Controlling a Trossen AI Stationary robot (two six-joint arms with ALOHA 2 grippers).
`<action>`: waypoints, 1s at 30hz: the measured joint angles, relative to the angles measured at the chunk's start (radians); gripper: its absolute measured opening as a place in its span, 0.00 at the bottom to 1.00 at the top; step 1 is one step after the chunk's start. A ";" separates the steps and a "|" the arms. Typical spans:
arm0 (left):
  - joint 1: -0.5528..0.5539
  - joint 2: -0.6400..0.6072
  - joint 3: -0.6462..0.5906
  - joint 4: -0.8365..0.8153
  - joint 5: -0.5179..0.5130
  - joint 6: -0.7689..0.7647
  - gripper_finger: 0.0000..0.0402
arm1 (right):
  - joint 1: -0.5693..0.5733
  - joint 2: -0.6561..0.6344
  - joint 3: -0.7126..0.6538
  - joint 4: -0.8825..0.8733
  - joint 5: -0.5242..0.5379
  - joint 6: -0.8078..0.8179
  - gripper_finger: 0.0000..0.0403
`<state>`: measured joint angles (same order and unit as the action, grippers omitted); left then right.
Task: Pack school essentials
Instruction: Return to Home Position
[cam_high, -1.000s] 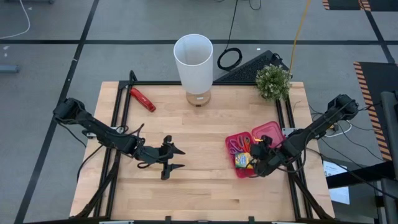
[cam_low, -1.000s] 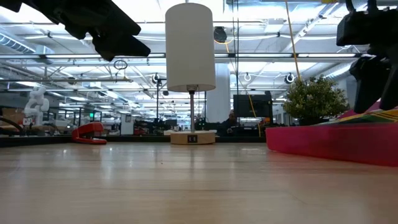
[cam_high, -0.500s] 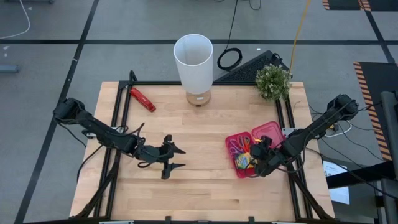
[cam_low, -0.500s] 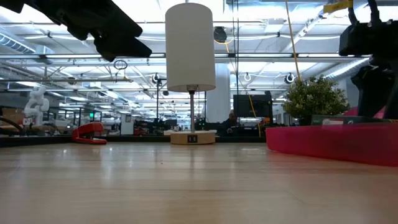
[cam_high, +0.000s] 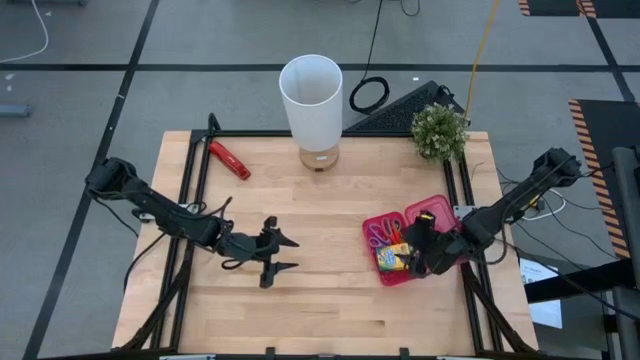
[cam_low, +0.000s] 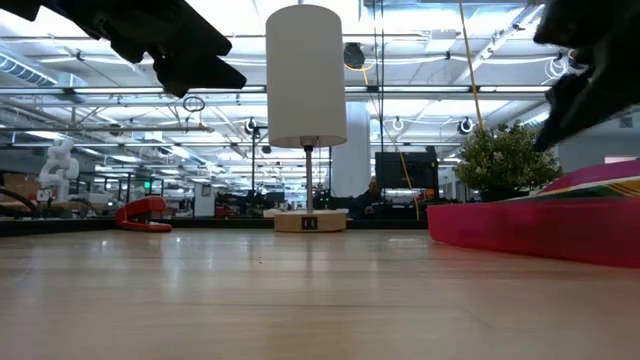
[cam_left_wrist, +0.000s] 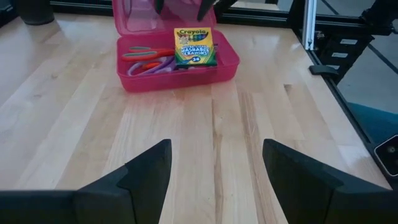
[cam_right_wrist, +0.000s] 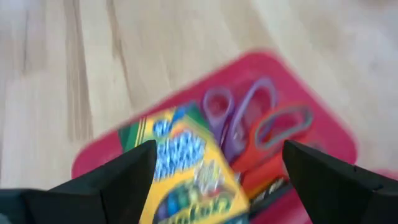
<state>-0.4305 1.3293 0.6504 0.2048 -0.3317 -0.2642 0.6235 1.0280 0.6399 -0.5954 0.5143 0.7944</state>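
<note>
Your right gripper (cam_high: 418, 246), fingers apart, is hovering over the pink case (cam_left_wrist: 225, 61), where the crayon box (cam_left_wrist: 194, 47) is resting tilted beside the scissors (cam_left_wrist: 149, 59). Your left gripper (cam_high: 272, 254), also spread, is waiting mid-table. Risk: the propped box may block the lid.

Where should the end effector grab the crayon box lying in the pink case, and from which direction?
Probably across the two long edges of the crayon box, coming straight down from above. It rests tilted, label up, propped on the other items in the pink case, with the scissors close alongside, so a side approach looks blocked by the case walls.
</note>
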 joint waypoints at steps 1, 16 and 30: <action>0.000 0.000 0.000 0.004 0.002 0.000 0.64 | 0.000 -0.006 0.000 0.015 0.025 -0.018 0.84; 0.000 0.000 0.000 0.015 0.017 0.010 0.64 | 0.000 -0.105 -0.280 0.660 0.114 -0.260 0.84; 0.039 0.000 0.000 0.017 0.017 0.073 0.64 | -0.073 -0.150 -0.489 1.252 0.112 -0.524 0.84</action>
<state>-0.3915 1.3295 0.6502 0.2214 -0.3142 -0.1912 0.5505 0.8783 0.1505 0.6569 0.6267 0.2701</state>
